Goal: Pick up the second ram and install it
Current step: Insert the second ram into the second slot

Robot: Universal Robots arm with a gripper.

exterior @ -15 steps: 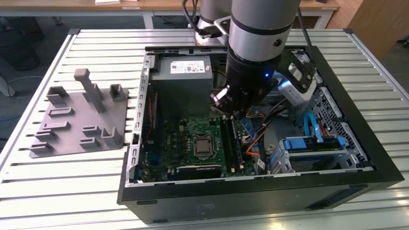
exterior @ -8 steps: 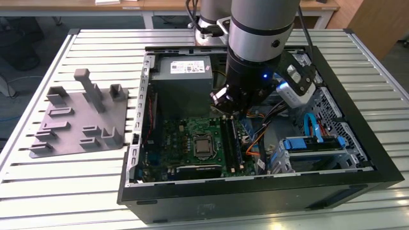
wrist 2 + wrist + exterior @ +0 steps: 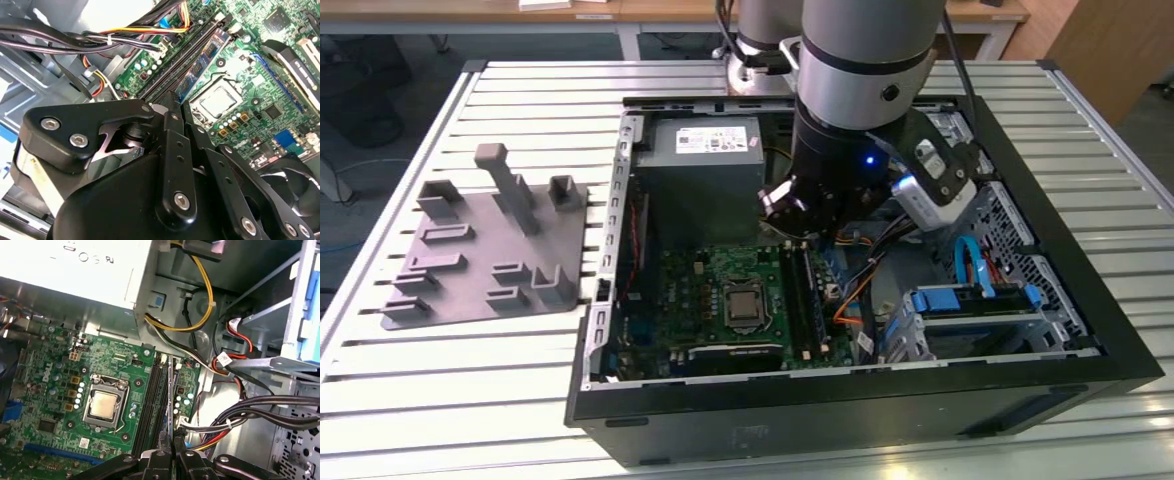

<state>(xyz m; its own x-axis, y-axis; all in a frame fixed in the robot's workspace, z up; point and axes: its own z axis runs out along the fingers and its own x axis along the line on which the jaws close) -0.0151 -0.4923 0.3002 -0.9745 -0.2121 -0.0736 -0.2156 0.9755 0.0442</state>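
My pincer (image 3: 172, 104) takes up the near part of the second wrist view, its black linkage arms and screw heads meeting at the tips. The fingers (image 3: 174, 142) are pinched together on the near end of the second ram (image 3: 206, 62), a thin blue-green stick that runs away from me on edge along the green motherboard (image 3: 260, 65). Just beside it lie two black memory slots (image 3: 167, 67), parallel to the stick. On its other side sits the processor socket (image 3: 217, 102) with its metal lever. Beyond the slots, a bundle of black cables (image 3: 60, 42) with a white tie crosses the grey case, near yellow, orange and red wires (image 3: 150, 27). I cannot tell whether the stick is fully seated.
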